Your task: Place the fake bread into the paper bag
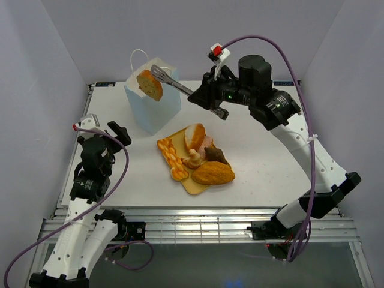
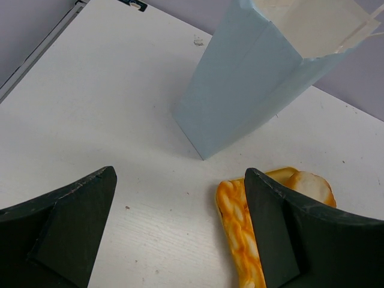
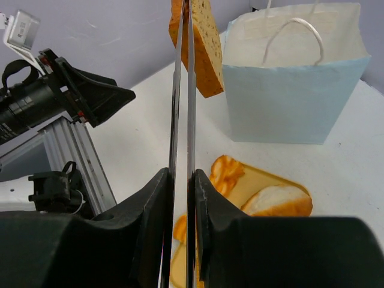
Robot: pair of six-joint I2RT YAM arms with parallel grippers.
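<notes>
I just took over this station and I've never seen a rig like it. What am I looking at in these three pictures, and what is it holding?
Two robot arms are bolted at the near edge of the table. The wide picture looks down from above and behind them; the other two come from a camera on each wrist. The right gripper is shut on metal tongs, which pinch a bread piece up by the open top of the pale blue paper bag. The left gripper is open and empty, pointed toward the bag. A yellow tray on the table holds the other toy breads.
</notes>
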